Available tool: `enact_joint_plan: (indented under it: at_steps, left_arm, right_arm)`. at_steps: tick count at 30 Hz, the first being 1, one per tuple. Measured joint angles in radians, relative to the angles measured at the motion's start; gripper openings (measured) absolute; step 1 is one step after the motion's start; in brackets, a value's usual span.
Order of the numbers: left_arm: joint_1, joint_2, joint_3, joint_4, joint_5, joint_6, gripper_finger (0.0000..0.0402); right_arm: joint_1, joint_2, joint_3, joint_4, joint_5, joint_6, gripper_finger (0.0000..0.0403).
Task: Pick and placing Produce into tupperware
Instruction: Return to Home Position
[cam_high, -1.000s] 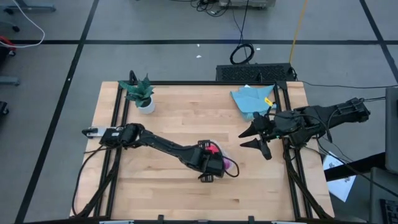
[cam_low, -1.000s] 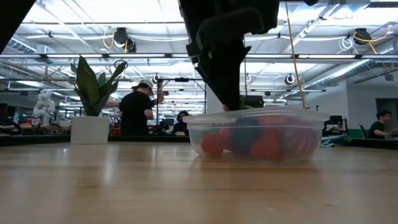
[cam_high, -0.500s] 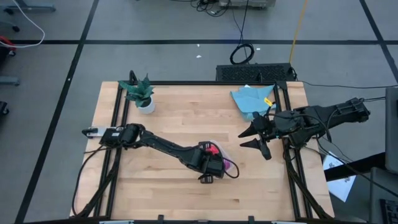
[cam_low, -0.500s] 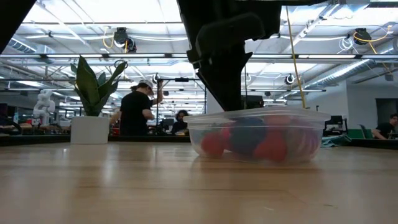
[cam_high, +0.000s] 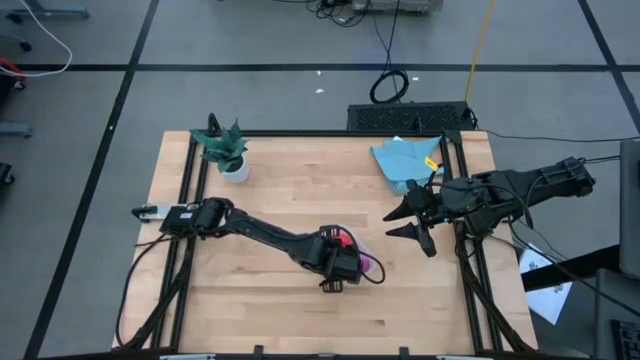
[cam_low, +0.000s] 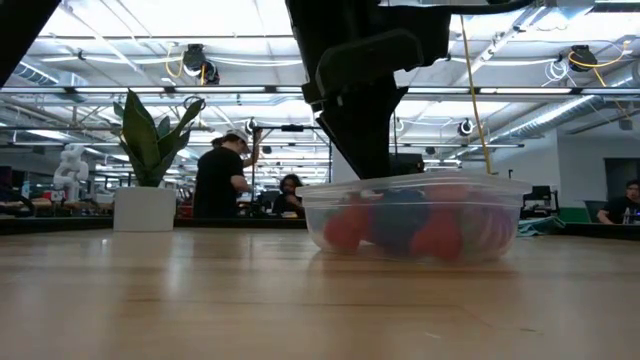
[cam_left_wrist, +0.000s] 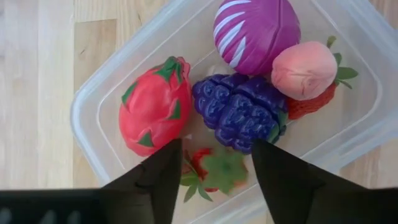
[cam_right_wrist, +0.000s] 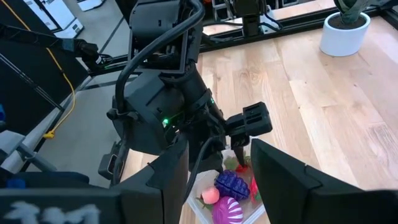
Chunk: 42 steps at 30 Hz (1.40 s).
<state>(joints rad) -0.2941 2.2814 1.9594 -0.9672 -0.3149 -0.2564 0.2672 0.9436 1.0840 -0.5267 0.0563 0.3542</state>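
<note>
Wooden table (cam_high: 280, 190), black-framed. Right gripper (cam_high: 392, 224) over the table's right edge, just beside a blue cloth (cam_high: 405, 160), fingers partly open, empty. Potted plant (cam_high: 225, 152) near the far left corner. Left gripper (cam_left_wrist: 216, 149) low over the tupperware (cam_left_wrist: 93, 93), right of the table's centre toward the near edge, fingers parted, gripping nothing. All produce inside the clear tub: a red piece with green scales (cam_left_wrist: 155, 106) touching a dark purple cluster (cam_left_wrist: 239, 109), a magenta striped one (cam_left_wrist: 255, 31) and a peach-pink one (cam_left_wrist: 305, 68) alongside, a green-capped strawberry (cam_left_wrist: 214, 171) below the fingertips.
</note>
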Motion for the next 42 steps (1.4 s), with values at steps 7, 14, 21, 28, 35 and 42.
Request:
enact_joint_plan:
  at_steps: [7, 14, 21, 28, 35, 42]
  left_arm:
    - [0.005, 0.0, 0.016, -0.021, 0.0, 0.006, 0.0249]
    - [-0.003, -0.139, 0.075, -0.183, -0.012, -0.009, 0.0258]
    - [-0.087, -0.45, 0.094, -0.218, -0.155, -0.133, 0.0237]
    - [-0.322, -0.649, 0.096, -0.222, -0.43, -0.191, 0.0214]
    - [-0.492, -0.671, 0.063, -0.262, -0.477, -0.281, 0.0195]
    - [-0.541, -0.673, -0.125, -0.254, -0.533, -0.372, 0.0189]
  right_arm:
    - [0.0, 0.0, 0.0, 0.0, 0.0, 0.0, 0.0165]
    - [0.0, 0.0, 0.0, 0.037, 0.0, 0.0, 0.0165]
    - [0.0, -0.023, 0.0, 0.086, -0.004, -0.034, 0.0165]
    - [0.022, -0.1, 0.0, 0.051, -0.009, -0.047, 0.0165]
    - [0.071, -0.164, 0.0, -0.002, -0.069, -0.057, 0.0165]
    - [0.114, -0.178, 0.0, -0.002, -0.069, -0.133, 0.0165]
